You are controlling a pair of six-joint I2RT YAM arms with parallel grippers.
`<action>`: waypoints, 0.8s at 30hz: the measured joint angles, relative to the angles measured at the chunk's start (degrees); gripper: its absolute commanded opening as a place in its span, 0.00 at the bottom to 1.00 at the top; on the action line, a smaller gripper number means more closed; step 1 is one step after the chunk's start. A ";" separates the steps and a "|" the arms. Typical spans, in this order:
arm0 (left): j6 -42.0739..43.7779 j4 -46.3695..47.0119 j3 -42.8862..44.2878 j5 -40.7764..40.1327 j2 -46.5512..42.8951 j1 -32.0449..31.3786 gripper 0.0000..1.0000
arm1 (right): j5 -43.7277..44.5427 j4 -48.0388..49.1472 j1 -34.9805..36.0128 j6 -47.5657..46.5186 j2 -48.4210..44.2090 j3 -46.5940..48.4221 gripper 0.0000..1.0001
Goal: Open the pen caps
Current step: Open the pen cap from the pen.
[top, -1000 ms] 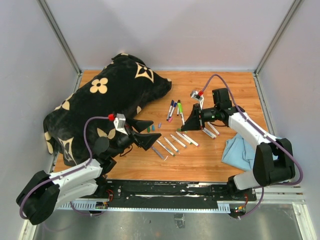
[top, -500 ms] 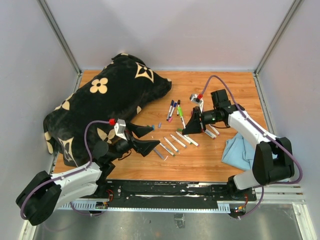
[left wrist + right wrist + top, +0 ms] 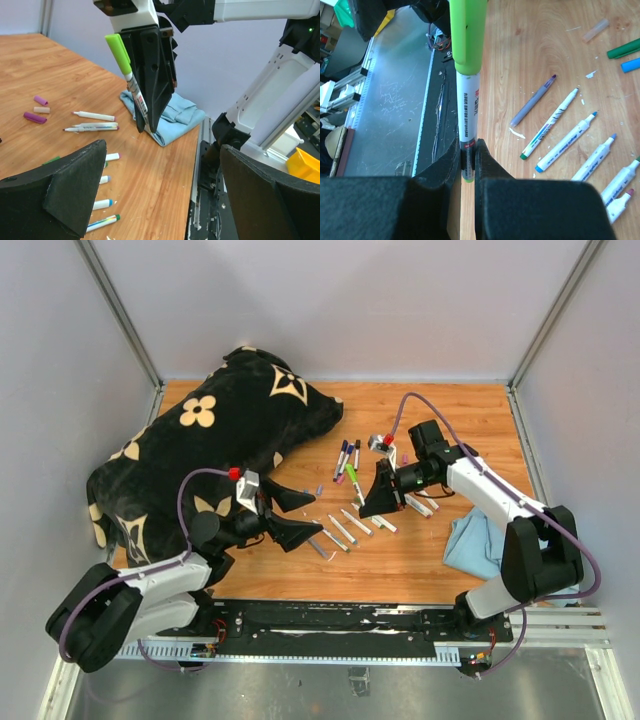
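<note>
My right gripper (image 3: 378, 498) is shut on the white barrel of a marker and holds it above the table. The marker's lime green cap (image 3: 351, 473) is on and points up. The cap shows in the right wrist view (image 3: 466, 35), beyond my right gripper (image 3: 468, 156), and in the left wrist view (image 3: 114, 46). My left gripper (image 3: 296, 516) is open and empty, a short way left of the cap; its wide jaws frame markers on the wood (image 3: 165, 192). Three capped markers (image 3: 346, 457) lie behind. Loose purple caps (image 3: 34, 117) lie on the wood.
Several uncapped markers (image 3: 345, 528) lie in a row between the grippers, also in the right wrist view (image 3: 550, 125). A black bag with beige flowers (image 3: 200, 440) fills the left. A blue cloth (image 3: 475, 540) lies at the right. Green (image 3: 625, 48) and blue caps lie loose.
My right gripper has carried the green-capped marker left, toward my left gripper. My left gripper has shifted slightly right and stays open.
</note>
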 measured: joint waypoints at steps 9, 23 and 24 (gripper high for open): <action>-3.63 7.67 0.13 3.10 4.70 1.14 0.99 | 0.00 -1.70 1.64 -1.92 0.00 0.02 0.01; -10.01 16.22 2.58 4.13 18.23 1.16 0.92 | -0.04 -4.59 2.54 -4.57 0.33 1.40 0.01; -9.99 16.24 2.71 4.11 18.43 1.16 0.92 | -0.04 -4.79 2.54 -4.79 0.37 1.53 0.02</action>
